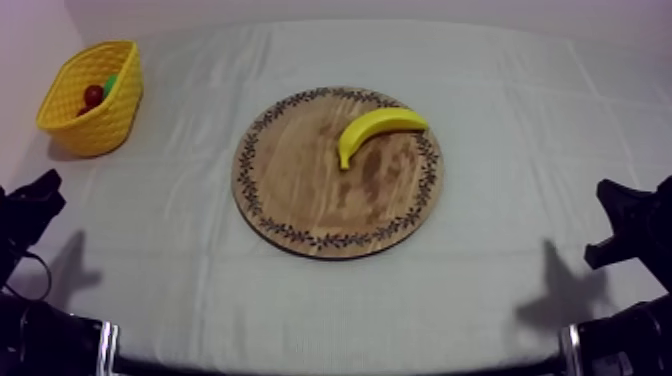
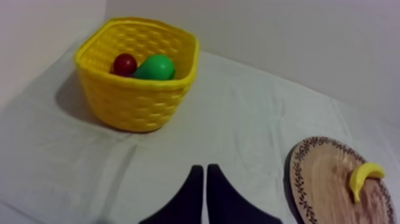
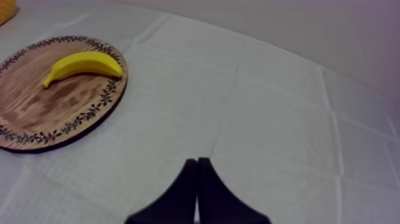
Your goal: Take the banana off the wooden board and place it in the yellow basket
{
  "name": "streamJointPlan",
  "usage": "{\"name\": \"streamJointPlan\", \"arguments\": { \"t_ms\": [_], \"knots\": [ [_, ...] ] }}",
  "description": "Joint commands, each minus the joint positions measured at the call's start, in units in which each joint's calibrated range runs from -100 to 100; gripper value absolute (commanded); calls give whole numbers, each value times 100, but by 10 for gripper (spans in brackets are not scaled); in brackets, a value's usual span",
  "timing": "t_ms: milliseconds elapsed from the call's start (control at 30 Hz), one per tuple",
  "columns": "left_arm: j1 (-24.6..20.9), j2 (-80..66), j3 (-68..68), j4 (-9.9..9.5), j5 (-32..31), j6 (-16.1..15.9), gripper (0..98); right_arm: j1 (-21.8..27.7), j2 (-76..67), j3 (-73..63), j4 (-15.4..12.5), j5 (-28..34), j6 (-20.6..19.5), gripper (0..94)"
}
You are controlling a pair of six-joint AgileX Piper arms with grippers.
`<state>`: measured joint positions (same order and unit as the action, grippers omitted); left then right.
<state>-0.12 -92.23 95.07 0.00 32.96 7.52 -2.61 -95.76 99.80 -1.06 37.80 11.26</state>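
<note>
Spreading under everything, the table [image 1: 200,260] carries the wooden board [image 1: 300,190] at its middle and the yellow basket [image 1: 100,122] well apart at the far left, while the banana [image 1: 378,127] lies flat on the board's far right part. The left gripper [image 2: 205,170] and the right gripper [image 3: 197,162] rest low at their sides, both clenched on nothing. A good pick, I judge, opens wide first, straddles the banana's thick middle squarely, then releases it beside the small red fruit [image 2: 125,64] and green fruit [image 2: 156,67] in the basket.

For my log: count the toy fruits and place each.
3: banana on the wooden board; small red fruit and pear in the yellow basket. More may hide beneath.
</note>
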Motion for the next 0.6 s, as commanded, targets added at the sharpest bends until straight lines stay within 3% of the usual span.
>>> {"name": "streamJointPlan", "arguments": {
  "t_ms": [0, 567],
  "knots": [
    [53, 620, -574, 32, 105, -178, 0, 0, 0, -2, 1, 2, 0, 2],
    [901, 4854, -5835, 95, 2538, -1064, 0, 0, 0, -2, 1, 2, 0, 2]
  ]
}}
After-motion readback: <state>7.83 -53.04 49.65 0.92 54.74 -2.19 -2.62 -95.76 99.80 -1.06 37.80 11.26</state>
